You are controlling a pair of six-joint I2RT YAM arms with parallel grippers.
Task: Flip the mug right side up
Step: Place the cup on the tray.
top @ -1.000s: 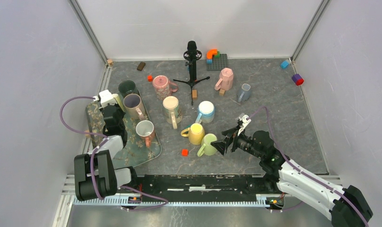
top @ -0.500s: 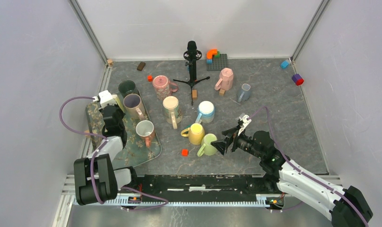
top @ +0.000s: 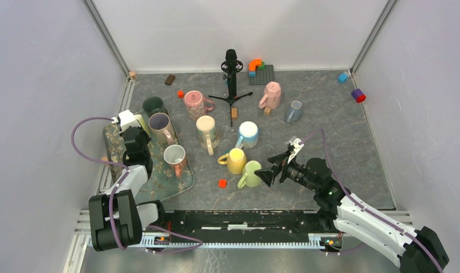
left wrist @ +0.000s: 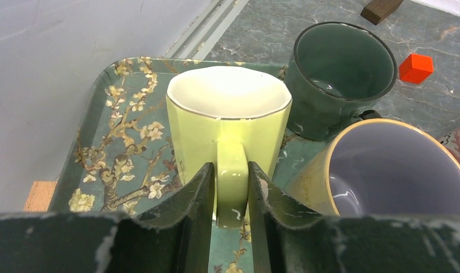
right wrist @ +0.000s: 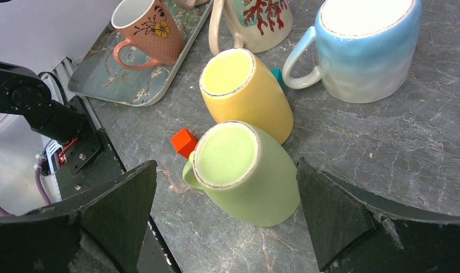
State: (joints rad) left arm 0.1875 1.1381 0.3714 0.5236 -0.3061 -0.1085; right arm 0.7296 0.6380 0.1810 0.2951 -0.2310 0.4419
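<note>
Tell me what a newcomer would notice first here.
A crowd of colourful mugs fills the grey table, several standing upside down. On the floral tray at the left, the left claw pinches the handle of a lime mug. The right claw gapes wide before an upside-down green mug near the front.

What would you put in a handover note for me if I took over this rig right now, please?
Left gripper: fingers shut on the handle of the lime mug, which stands upright on the tray.
Right gripper: open, holding nothing, facing the green mug.
Mugs: the green mug, the yellow mug beside it and the blue mug appear base up on the table.
Done: the lime mug is upright, not yet released.
Left: release the lime mug; the green mug looks like the next one to grasp and flip.
</note>
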